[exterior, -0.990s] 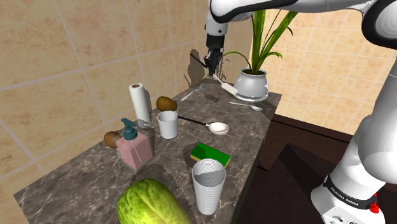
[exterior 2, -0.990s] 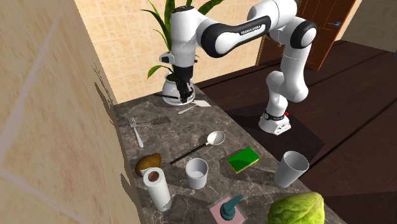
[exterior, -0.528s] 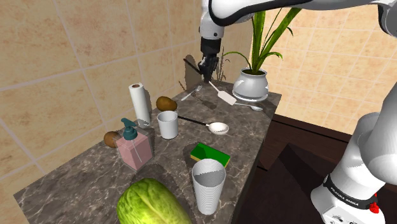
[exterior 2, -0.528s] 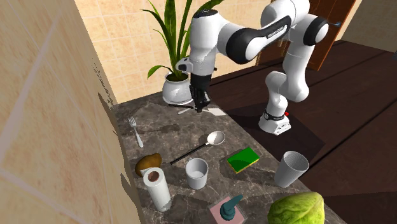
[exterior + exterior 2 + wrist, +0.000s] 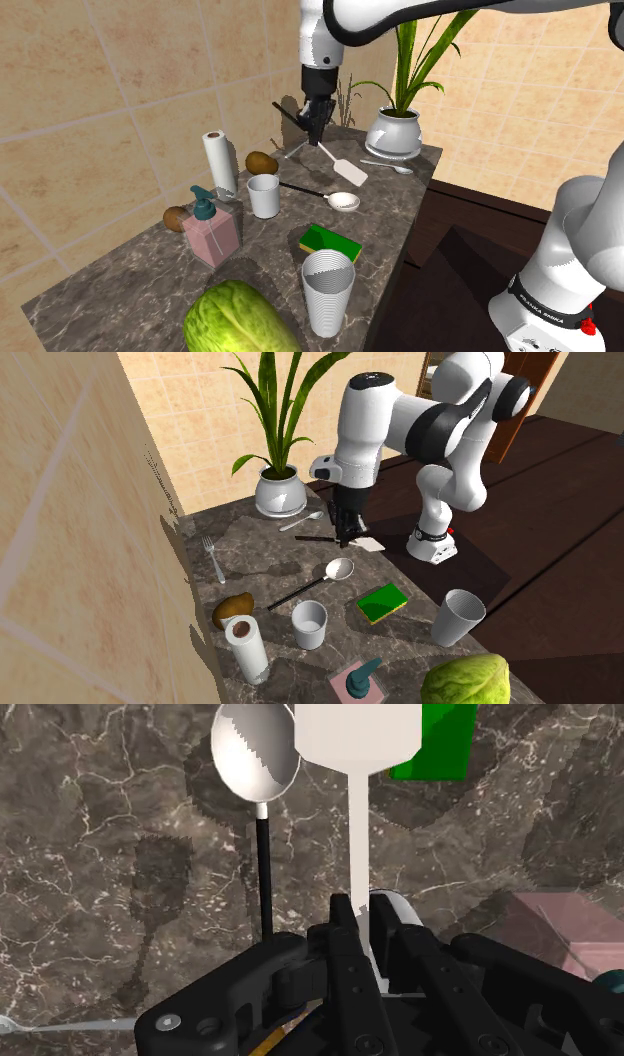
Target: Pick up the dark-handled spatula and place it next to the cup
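Note:
My gripper [image 5: 316, 118] is shut on the spatula [image 5: 338, 160] and holds it in the air above the dark marble counter [image 5: 120, 270]. Its dark handle sticks out up and to the shoulder view's left; its white blade [image 5: 369, 542] hangs low on the other side. Seen from the wrist, the fingers clasp the white shaft [image 5: 359, 824], with the blade beside the ladle's bowl. A small white cup [image 5: 263, 195] stands beyond the ladle's handle, next to the paper towel roll [image 5: 220, 162]. A taller ribbed cup [image 5: 327, 290] stands near the front edge.
A green sponge [image 5: 328, 241], a pink soap dispenser [image 5: 211, 232], a cabbage [image 5: 238, 320] and two brown round things [image 5: 261, 162] share the counter. At its far end are a potted plant [image 5: 395, 133], a spoon [image 5: 302, 521] and a fork [image 5: 212, 558]. A tiled wall runs along one side.
The arm has carried the spatula away from the plant pot toward the middle of the counter, now near the ladle. The grip has stayed shut.

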### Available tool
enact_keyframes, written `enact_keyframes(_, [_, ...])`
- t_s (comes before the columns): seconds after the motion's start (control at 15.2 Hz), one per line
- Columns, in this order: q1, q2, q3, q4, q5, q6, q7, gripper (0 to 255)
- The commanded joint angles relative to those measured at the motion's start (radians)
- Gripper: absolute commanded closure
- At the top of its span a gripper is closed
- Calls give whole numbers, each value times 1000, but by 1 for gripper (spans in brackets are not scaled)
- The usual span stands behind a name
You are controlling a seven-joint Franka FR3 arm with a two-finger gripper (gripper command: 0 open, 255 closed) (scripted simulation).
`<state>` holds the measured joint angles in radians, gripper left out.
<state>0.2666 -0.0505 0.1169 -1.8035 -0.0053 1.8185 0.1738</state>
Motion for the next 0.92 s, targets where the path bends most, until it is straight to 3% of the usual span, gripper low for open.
enact_keyframes(0.0, [23,-7,25,-5,-1,-2,50,255])
enact_keyframes(0.86, [170,44,191,57,-27,-21,368,255])
